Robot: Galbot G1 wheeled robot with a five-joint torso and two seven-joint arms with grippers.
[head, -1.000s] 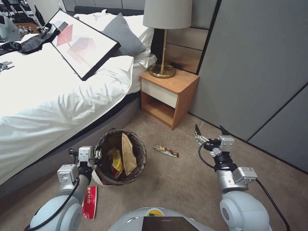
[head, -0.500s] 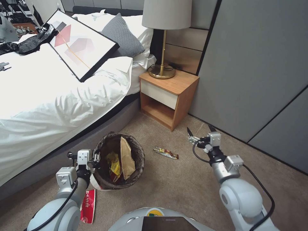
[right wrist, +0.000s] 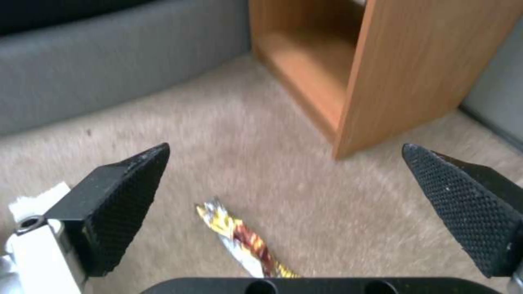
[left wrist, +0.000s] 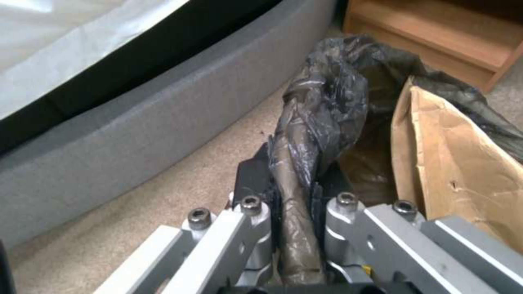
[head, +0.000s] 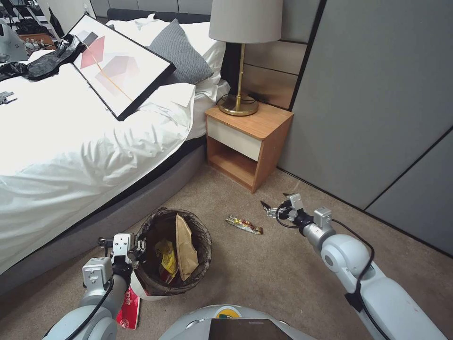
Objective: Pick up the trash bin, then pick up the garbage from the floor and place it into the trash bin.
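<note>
Left arm: bent at the lower left of the head view, forearm reaching forward and up toward the bed side.
Left wrist: roughly level, camera block on top.
Left gripper [head: 140, 246]: clamped on a fold of the trash bin [head: 200, 257] rim; in the left wrist view the left gripper [left wrist: 294, 200] has both fingers [left wrist: 253, 179] pressed against the dark liner from either side.
Right arm: stretched forward and low from the lower right, nearly straight, cable looping beside the wrist.
Right wrist: angled down toward the carpet.
Right gripper [head: 274, 204]: spread wide, holding nothing; in the right wrist view the right gripper [right wrist: 283, 208] has its black textured pads [right wrist: 122, 196] well apart, tips well above the carpet.
</note>
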